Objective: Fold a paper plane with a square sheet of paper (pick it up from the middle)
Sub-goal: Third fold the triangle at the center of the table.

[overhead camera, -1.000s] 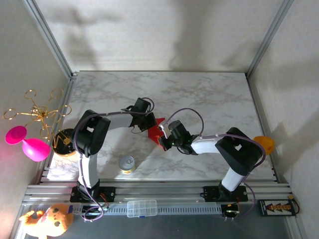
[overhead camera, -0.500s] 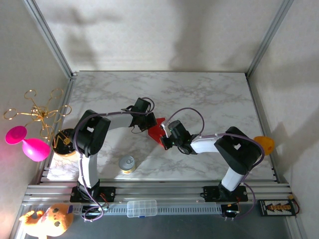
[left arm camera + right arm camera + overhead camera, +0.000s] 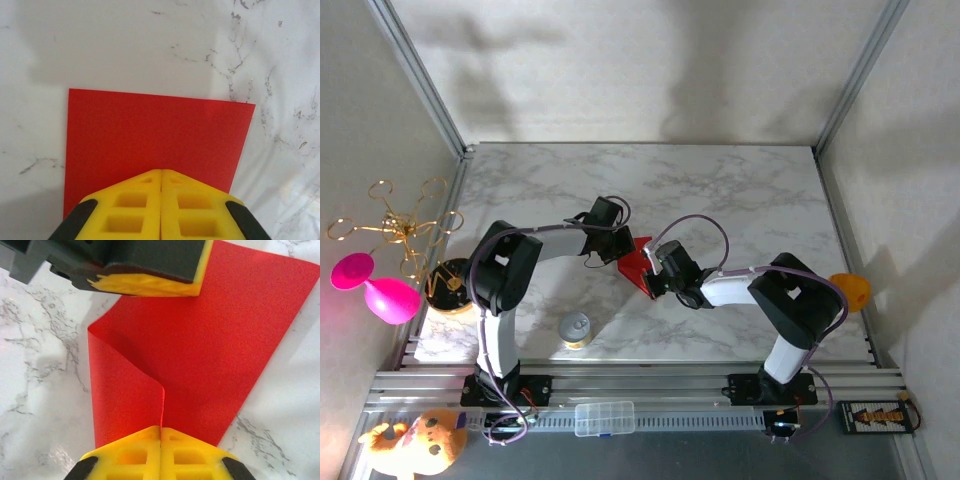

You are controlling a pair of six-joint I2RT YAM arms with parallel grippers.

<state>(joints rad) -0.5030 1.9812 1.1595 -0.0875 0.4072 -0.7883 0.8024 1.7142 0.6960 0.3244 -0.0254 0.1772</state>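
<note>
White marble counter [image 3: 740, 190], veined grey, under pale walls. At its middle, the square sheet of paper [image 3: 636, 262], bright red, between two arms meeting tip to tip. On the left claw [image 3: 161, 200], yellow fingers pressed flat together with no gap, tips down on the near edge of the sheet, which lies flat and uncreased beyond them; impossible to tell whether any paper sits between. On the right claw [image 3: 161, 437], fingers likewise closed, pinching a raised fold at the opposite edge, red paper curling up off the marble into the seam between the pads. Towards the near left of the counter, a small silver-topped can [image 3: 575, 328], well apart from the paper. Off the left edge, a pink toy [image 3: 375, 288] beside a gold wire stand [image 3: 395, 225].
</note>
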